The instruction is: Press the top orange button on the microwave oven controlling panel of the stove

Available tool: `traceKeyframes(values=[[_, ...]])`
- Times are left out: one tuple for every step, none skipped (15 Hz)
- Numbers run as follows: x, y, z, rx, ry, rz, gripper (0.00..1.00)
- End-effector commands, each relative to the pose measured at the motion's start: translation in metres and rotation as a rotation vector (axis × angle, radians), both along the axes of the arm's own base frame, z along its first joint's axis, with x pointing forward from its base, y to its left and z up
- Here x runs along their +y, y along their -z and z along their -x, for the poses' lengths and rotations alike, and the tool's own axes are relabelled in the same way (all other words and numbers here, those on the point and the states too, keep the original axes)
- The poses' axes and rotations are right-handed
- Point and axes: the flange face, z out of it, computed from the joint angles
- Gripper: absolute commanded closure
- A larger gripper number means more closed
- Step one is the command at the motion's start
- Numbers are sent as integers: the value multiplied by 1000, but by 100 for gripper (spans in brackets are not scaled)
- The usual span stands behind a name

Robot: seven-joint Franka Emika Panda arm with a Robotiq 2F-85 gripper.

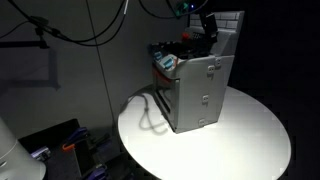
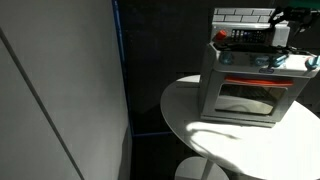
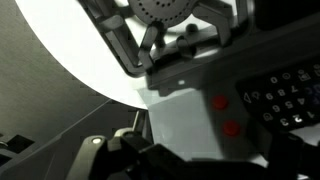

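The grey toy stove (image 1: 200, 95) stands on a round white table, also in the other exterior view (image 2: 250, 95). My gripper (image 1: 207, 28) hangs over the stove's upper back end, near the white tiled back wall (image 2: 240, 14). In the wrist view the dark microwave oven controlling panel (image 3: 275, 100) fills the right side, with two orange-red buttons, one (image 3: 219, 100) and another (image 3: 232, 128), and small white marks beside them. My dark fingers (image 3: 190, 165) lie along the bottom edge, close to the panel. They are wide open.
The round white table (image 1: 250, 140) carries only the stove; its edge shows in the other exterior view (image 2: 200, 130). Dark burner grates sit on the cooktop. Cables hang behind at the left (image 1: 90, 30). A grey wall panel (image 2: 60, 90) stands close by.
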Motion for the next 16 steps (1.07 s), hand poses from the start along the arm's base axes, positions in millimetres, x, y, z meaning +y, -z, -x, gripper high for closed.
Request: traceKeyframes(values=[[2, -13, 4, 3, -12, -25, 0], [3, -15, 6, 14, -18, -33, 0], [4, -16, 9, 23, -25, -45, 0], [5, -17, 11, 34, -32, -55, 0], [6, -19, 14, 46, -44, -69, 0], [7, -21, 18, 63, -56, -83, 0], [9, -22, 22, 78, -70, -98, 0], [11, -25, 27, 94, -87, -116, 0], [12, -28, 31, 109, -105, -132, 0], [14, -31, 36, 125, -124, -147, 0], [15, -35, 42, 144, -145, -160, 0], [16, -39, 47, 161, -166, -171, 0], [17, -43, 53, 182, -186, -181, 0], [18, -47, 60, 207, -213, -194, 0], [18, -51, 67, 230, -232, -196, 0], [18, -54, 73, 252, -250, -189, 0]])
